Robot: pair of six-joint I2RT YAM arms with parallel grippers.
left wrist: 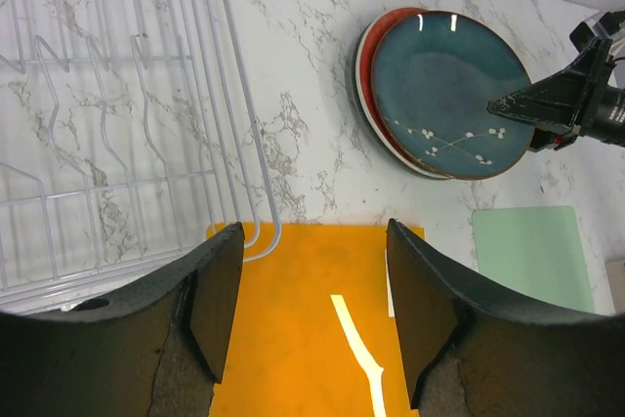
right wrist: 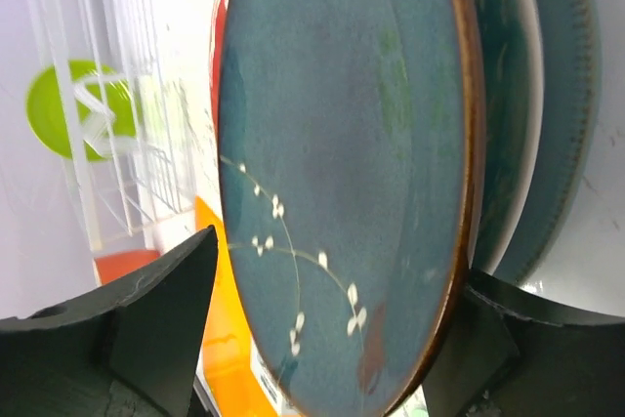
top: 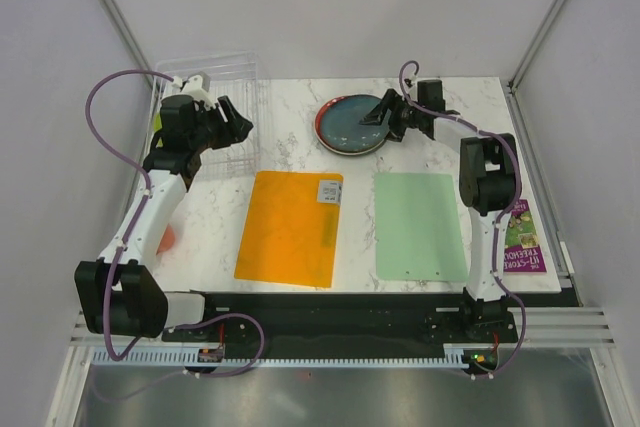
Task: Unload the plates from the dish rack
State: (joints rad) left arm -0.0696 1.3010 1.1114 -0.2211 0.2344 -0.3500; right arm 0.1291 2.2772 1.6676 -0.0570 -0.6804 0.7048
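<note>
**Left arm.** It is stretched forward and slightly to the right from its base, with the wrist over the near right corner of the clear plastic rectangular dish rack.

**Left claw**. The fingers are set wide with nothing between them. Below them lies the far edge of the flat orange rectangular mat.

**Right arm.** The elbow is raised at the right side of the white marbled tabletop. The forearm reaches left and away toward the plate stack.

**Right claw**. The fingers are spread wide at the right rim of the dark teal-blue round plate, which has a reddish rim and a white blossom sprig. No grip on it shows.

**Plates.**
- The teal-blue plate lies flat on top of a stack at the far middle of the tabletop.
- Under it is the red round plate.
- Lowest is the grey-green round plate; only the edges of these two show.
- The small lime-green round plate stands upright at the rack's left side, seen through the clear bars. Its slot cannot be told.

**Edges and room.**
- The rack occupies the far left corner.
- A strip of bare marble separates it from the stack.
- The stack sits near the far edge.
- Pale enclosure walls close in on the left, right and rear.

**Other items.**
- The pale green flat rectangular mat lies at the near right, beside the orange mat with a gap between them.
- A printed leaflet lies at the right edge, beside the right arm.
- A small orange-red item is partly hidden under the left forearm and cannot be identified.
</note>
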